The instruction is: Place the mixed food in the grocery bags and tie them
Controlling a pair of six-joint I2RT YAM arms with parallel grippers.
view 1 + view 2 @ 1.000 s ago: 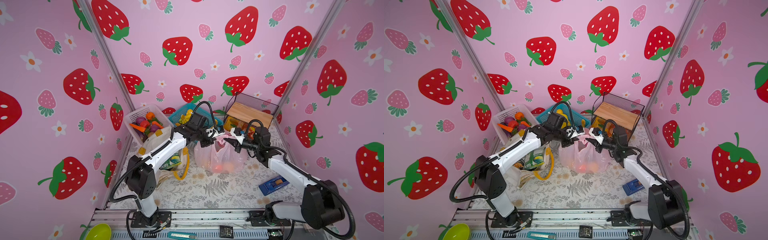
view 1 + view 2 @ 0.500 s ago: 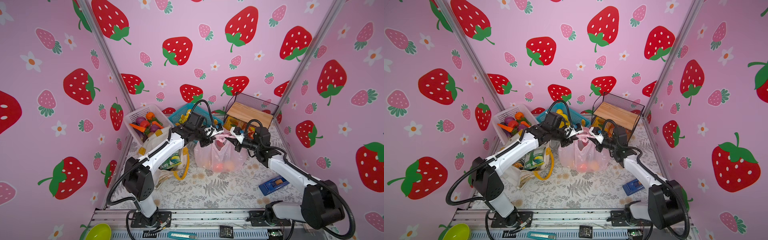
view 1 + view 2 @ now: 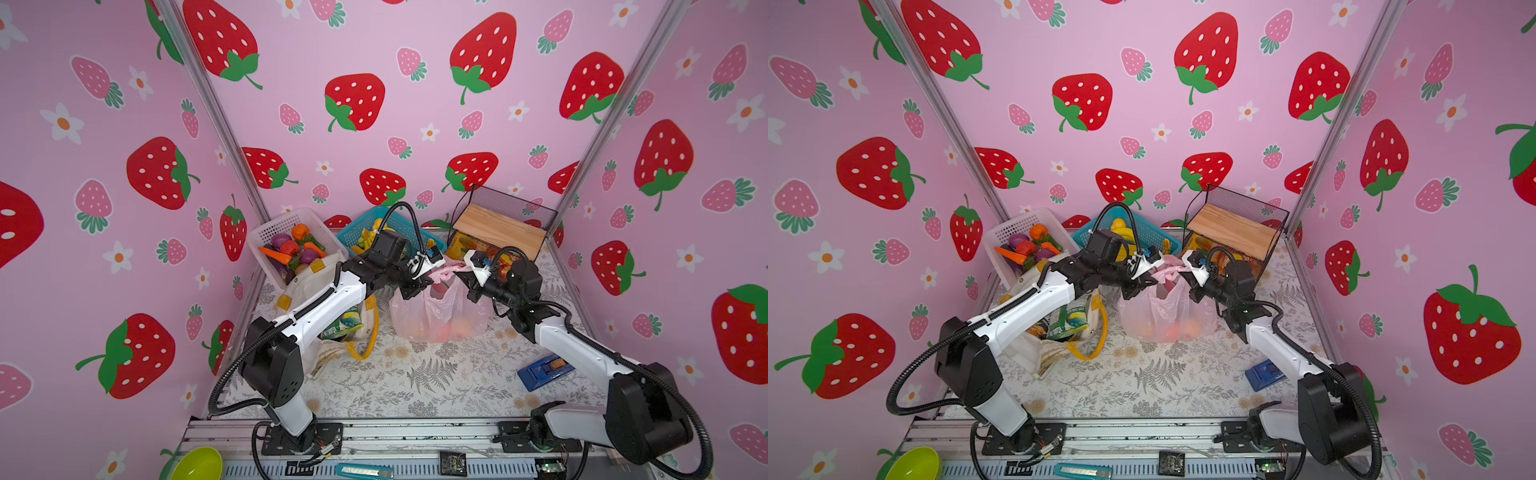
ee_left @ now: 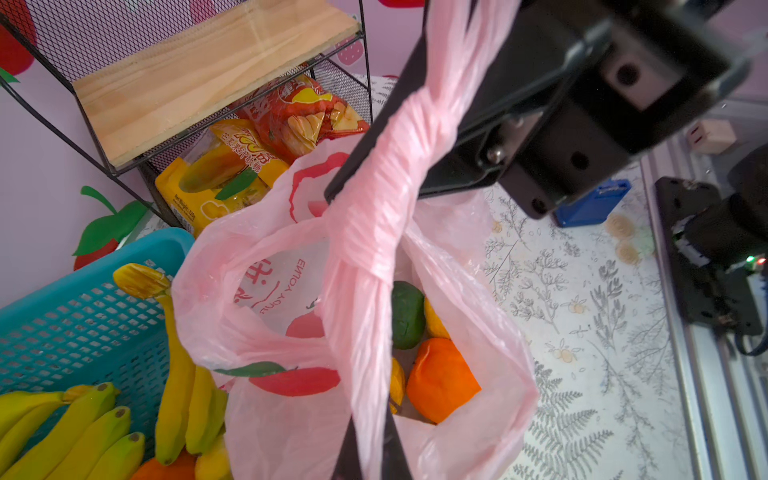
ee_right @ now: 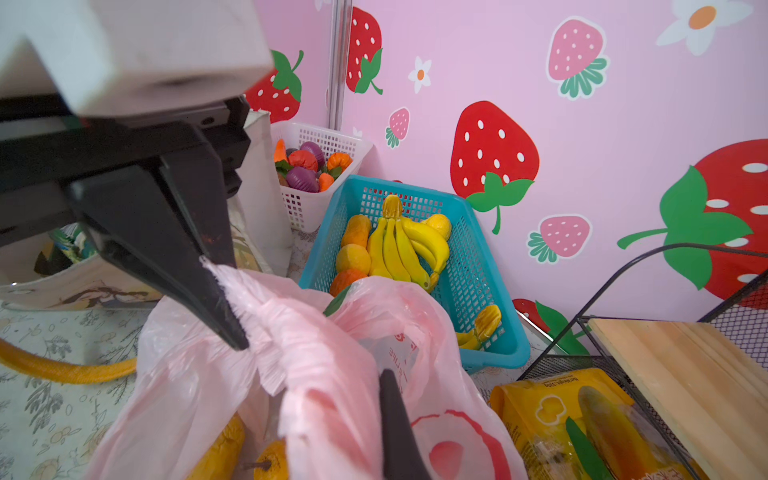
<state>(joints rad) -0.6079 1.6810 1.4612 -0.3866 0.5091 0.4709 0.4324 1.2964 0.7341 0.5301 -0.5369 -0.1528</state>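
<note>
In both top views your left gripper (image 3: 430, 274) and right gripper (image 3: 462, 272) meet almost tip to tip above the pink bag (image 3: 436, 316), each pinched shut on the bag's twisted handle. The bag stands mid-mat (image 3: 415, 374), just in front of the blue basket (image 3: 401, 228), with fruit (image 3: 451, 328) showing through its wall. The tote (image 3: 1038, 353) slumps beside it under your left arm, with snack packets (image 3: 1069, 320) in its mouth. From the left wrist you see the handle (image 4: 374, 199) wound into a rope. It runs from the left fingers (image 4: 397, 457) up along the right gripper's finger. Below it the bag's mouth gapes, with a green fruit (image 4: 407, 316) and an orange (image 4: 440, 378) inside. From the right wrist, the left gripper's fingers close to a point on gathered pink plastic. One right finger (image 5: 399, 428) lies against the bag, and its partner is hidden by plastic.
</note>
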